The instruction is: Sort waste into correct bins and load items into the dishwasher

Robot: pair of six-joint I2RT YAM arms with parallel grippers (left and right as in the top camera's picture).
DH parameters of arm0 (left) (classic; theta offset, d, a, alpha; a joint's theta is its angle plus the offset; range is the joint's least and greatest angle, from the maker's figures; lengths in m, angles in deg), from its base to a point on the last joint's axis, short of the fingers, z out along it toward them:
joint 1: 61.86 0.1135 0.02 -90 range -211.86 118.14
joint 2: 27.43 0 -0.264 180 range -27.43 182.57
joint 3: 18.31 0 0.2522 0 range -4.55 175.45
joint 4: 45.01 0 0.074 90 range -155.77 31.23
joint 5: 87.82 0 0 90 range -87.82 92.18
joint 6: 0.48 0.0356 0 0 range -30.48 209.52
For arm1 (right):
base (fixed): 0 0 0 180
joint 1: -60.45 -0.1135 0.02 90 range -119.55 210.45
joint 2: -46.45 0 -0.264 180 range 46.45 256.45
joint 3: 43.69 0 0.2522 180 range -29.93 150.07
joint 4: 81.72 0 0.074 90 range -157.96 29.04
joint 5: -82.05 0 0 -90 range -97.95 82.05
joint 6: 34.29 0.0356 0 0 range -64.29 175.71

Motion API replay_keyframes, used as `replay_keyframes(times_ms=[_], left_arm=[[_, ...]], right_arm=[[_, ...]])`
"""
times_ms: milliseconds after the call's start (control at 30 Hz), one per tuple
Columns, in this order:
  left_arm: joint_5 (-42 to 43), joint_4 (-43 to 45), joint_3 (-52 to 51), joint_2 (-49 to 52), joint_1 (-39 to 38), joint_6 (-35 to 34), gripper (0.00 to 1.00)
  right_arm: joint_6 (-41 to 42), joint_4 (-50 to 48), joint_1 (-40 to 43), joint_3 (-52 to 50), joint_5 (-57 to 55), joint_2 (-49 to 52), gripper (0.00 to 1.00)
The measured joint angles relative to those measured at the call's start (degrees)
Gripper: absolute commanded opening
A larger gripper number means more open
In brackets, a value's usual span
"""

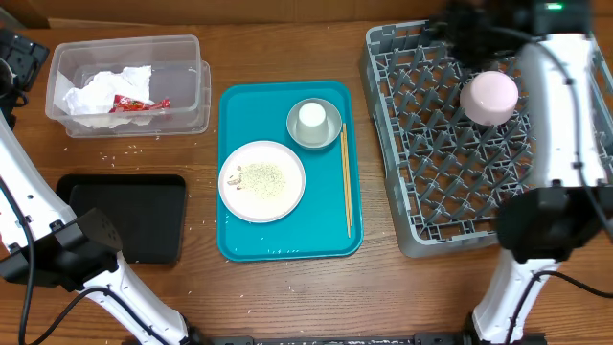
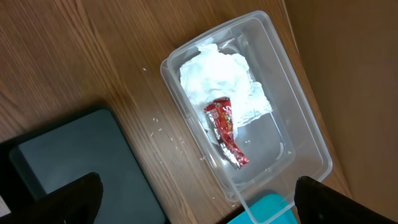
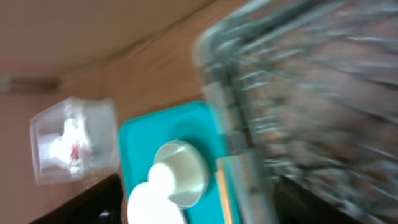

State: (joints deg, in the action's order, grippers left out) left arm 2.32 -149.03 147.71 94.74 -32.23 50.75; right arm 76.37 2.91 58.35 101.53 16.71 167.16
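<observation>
The crumpled napkin (image 1: 96,93) and the red wrapper (image 1: 134,103) lie in the clear tub (image 1: 187,57). The black tray (image 1: 124,220) sits below it. On the teal tray (image 1: 239,105) are the plate (image 1: 284,198) with rice (image 1: 261,177), a metal bowl (image 1: 331,131) holding the white cup (image 1: 311,117), and the chopsticks (image 1: 346,182). The small pinkish dish (image 1: 489,97) rests in the grey rack (image 1: 431,220). My right gripper (image 3: 208,202) hangs open and empty over the rack's far left corner; its view is blurred. My left gripper (image 2: 196,199) is wide open to the left of the tub.
Loose rice grains (image 1: 124,150) are scattered on the wood between the tub and the black tray. The right arm (image 1: 560,115) stretches over the rack's right side. The left arm (image 1: 57,249) rises at the table's front left, over the black tray's edge.
</observation>
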Motion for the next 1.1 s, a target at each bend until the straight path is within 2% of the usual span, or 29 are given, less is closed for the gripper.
replay_keyframes(times_ms=[67, 167, 300, 433, 667, 1033, 1100], left_arm=[[0.00, 0.00, 0.00, 0.00, 0.00, 0.00, 1.00], [0.02, -0.02, 0.00, 0.00, 0.00, 0.00, 1.00], [0.00, 0.00, 0.00, 0.00, 0.00, 0.02, 1.00], [0.00, 0.00, 0.00, 0.00, 0.00, 0.00, 1.00], [0.02, -0.02, 0.00, 0.00, 0.00, 0.00, 1.00], [0.00, 0.00, 0.00, 0.00, 0.00, 0.00, 1.00], [0.00, 0.00, 0.00, 0.00, 0.00, 0.00, 1.00]], right_arm=[[-1.36, -0.68, -5.95, -0.31, -1.51, 0.00, 0.94], [-2.75, -1.03, -15.13, -1.14, -7.85, 0.39, 0.99], [-3.41, -3.15, -24.87, -2.23, -17.88, 2.71, 1.00], [-3.85, -5.27, -30.58, -2.69, -28.94, 7.02, 1.00], [-3.98, -5.42, -32.70, -3.15, -37.46, 13.40, 1.00], [-1.05, -3.52, -32.41, -4.09, -33.77, 16.35, 1.00], [-0.70, -3.41, -32.41, -4.42, -33.22, 16.59, 0.95]])
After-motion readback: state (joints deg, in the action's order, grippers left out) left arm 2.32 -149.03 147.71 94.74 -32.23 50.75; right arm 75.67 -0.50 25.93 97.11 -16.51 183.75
